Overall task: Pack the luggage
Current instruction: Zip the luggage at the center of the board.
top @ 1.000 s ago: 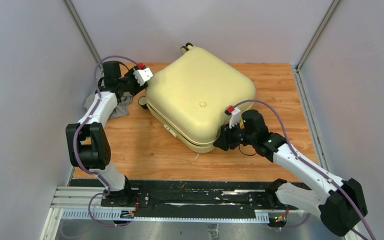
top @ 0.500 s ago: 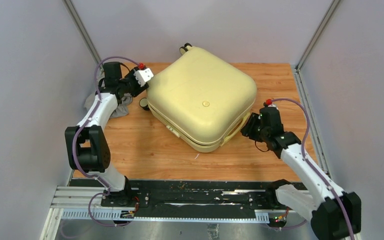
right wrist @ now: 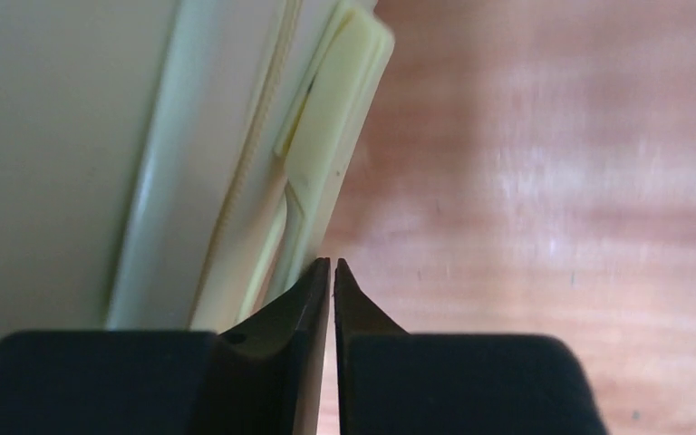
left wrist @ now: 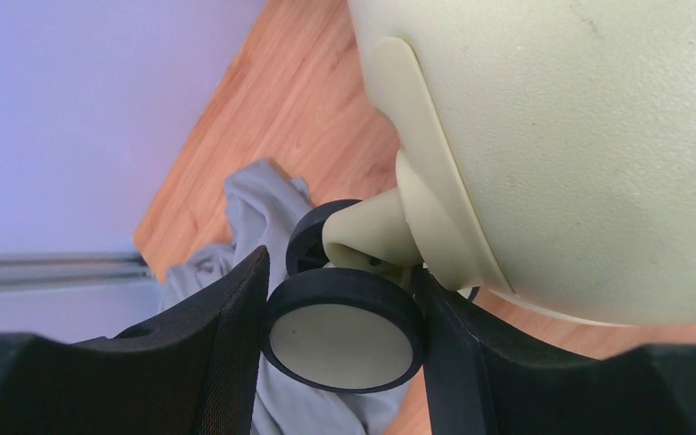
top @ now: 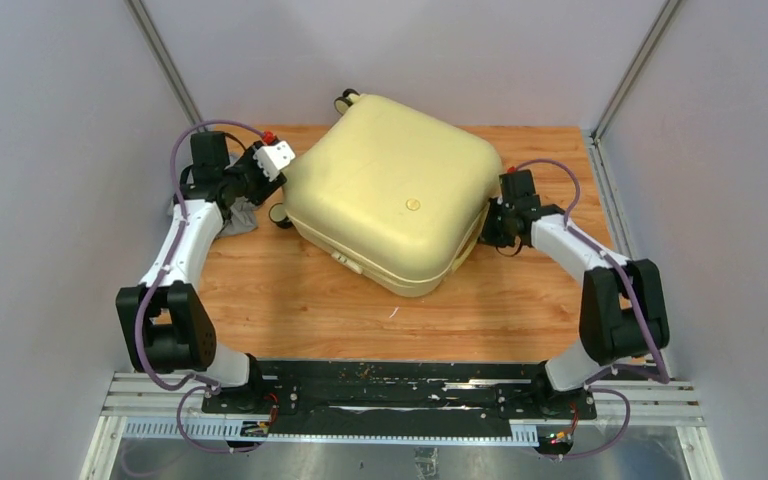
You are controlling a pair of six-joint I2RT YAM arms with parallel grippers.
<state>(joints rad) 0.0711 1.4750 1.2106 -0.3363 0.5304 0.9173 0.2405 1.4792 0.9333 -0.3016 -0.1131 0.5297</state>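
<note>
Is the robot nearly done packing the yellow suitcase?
Not quite, it seems. Done: the luggage lies shut on the table. In hand: the left gripper pinches one wheel between its fingers, and the right gripper, fingers closed, sits empty beside the side handle. Left: a grey cloth lies outside the case by the left arm, so it may need packing. What's inside is hidden.

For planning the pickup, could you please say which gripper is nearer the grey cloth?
Left. The left gripper grips a wheel beside the cloth; the right gripper sits across the luggage.
</note>
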